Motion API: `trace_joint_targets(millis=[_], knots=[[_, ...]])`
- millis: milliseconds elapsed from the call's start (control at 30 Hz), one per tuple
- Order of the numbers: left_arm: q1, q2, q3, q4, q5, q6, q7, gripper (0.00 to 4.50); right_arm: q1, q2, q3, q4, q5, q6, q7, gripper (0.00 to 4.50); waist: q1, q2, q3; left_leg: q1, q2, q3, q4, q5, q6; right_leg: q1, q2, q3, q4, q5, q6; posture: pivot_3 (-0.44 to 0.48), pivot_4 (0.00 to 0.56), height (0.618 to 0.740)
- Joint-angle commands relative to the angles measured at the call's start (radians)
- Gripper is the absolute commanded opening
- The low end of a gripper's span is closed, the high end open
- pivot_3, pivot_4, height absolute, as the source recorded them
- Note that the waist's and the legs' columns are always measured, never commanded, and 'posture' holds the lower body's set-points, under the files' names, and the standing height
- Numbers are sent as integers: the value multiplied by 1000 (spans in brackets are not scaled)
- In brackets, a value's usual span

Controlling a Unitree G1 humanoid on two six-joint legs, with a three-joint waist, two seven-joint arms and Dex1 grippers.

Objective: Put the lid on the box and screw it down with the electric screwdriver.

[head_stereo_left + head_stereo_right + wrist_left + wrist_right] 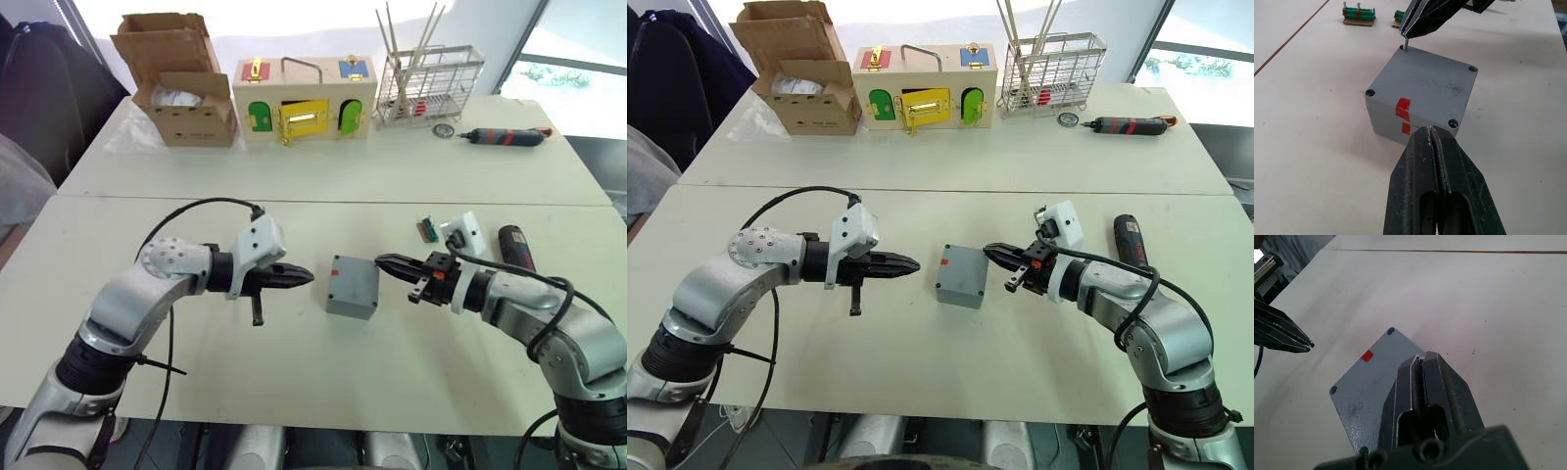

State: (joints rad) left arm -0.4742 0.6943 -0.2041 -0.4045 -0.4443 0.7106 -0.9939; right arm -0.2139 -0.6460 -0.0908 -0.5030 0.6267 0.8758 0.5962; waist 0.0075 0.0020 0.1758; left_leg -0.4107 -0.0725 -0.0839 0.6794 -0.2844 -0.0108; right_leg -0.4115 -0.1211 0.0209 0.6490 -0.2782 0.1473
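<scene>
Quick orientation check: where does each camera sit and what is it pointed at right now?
Head, both eyes: look forward and down at the box, both arms in frame, left gripper and right gripper flanking it.
Left wrist: looks along its shut jaws at the red-marked side of the box; the right gripper holds a screw at a far corner.
Right wrist: looks down its jaws onto the lid.
Shared: both wrist views show the box and the opposite gripper.

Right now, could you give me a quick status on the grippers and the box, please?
Left gripper shut, empty. Right gripper shut on a screw, at a corner hole. Lid already on the box. Electric screwdriver untouched on the table.
</scene>
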Motion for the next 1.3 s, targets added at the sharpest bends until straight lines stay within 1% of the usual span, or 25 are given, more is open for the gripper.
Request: trace_joint_targets(millis=[33, 367, 767, 800, 867, 1033, 1100, 1133, 1300], knots=[[-10, -1, 5, -22, 1, -15, 4, 0, -6, 3, -5, 4, -7, -13, -7, 85, 0, 0, 0, 0, 0, 0, 0, 0, 0, 0, 0, 0, 0, 0, 0, 0, 150, 731], [-9, -9, -2, -16, 5, -22, 7, 0, -16, 11, -33, 6, 26, 5, -26, 85, 1, 0, 0, 0, 0, 0, 0, 0, 0, 0, 0, 0, 0, 0, 0, 0, 150, 731], [-13, -11, -7, -13, 5, -24, 11, 0, -23, 3, 9, -4, 20, 4, -12, 85, 1, 0, 0, 0, 0, 0, 0, 0, 0, 0, 0, 0, 0, 0, 0, 0, 150, 731], [-13, -12, -7, -12, 5, -25, 12, 0, -25, 1, 11, -4, 18, 2, -11, 319, 1, 0, 0, 0, 0, 0, 0, 0, 0, 0, 0, 0, 0, 0, 0, 0, 150, 731], [-15, -18, -7, -11, 4, -27, 15, 0, -36, -8, 12, -5, 20, 6, -3, 934, 1, 0, 0, 0, 0, 0, 0, 0, 0, 0, 0, 0, 0, 0, 0, 0, 150, 731], [-18, -29, -8, -7, 6, -29, 18, 0, -54, -22, -2, -3, 22, 10, 5, 3487, 2, 0, 0, 0, 0, 0, 0, 0, 0, 0, 0, 0, 0, 0, 0, 0, 150, 731], [-19, -33, -6, -4, 4, -32, 18, 0, -62, -27, -21, -3, 31, 14, 5, 4222, 2, 0, 0, 0, 0, 0, 0, 0, 0, 0, 0, 0, 0, 0, 0, 0, 150, 731], [-19, -35, -5, -4, 3, -33, 18, 0, -64, -30, -31, -4, 38, 17, 6, 4484, 2, 0, 0, 0, 0, 0, 0, 0, 0, 0, 0, 0, 0, 0, 0, 0, 150, 731], [-52, -79, 34, 0, -51, -27, 21, 0, -115, -44, -210, 18, 117, 54, -42, 4484, 5, 0, 0, 0, 0, 0, 0, 0, 0, 0, 0, 0, 0, 0, 0, 0, 150, 731]])
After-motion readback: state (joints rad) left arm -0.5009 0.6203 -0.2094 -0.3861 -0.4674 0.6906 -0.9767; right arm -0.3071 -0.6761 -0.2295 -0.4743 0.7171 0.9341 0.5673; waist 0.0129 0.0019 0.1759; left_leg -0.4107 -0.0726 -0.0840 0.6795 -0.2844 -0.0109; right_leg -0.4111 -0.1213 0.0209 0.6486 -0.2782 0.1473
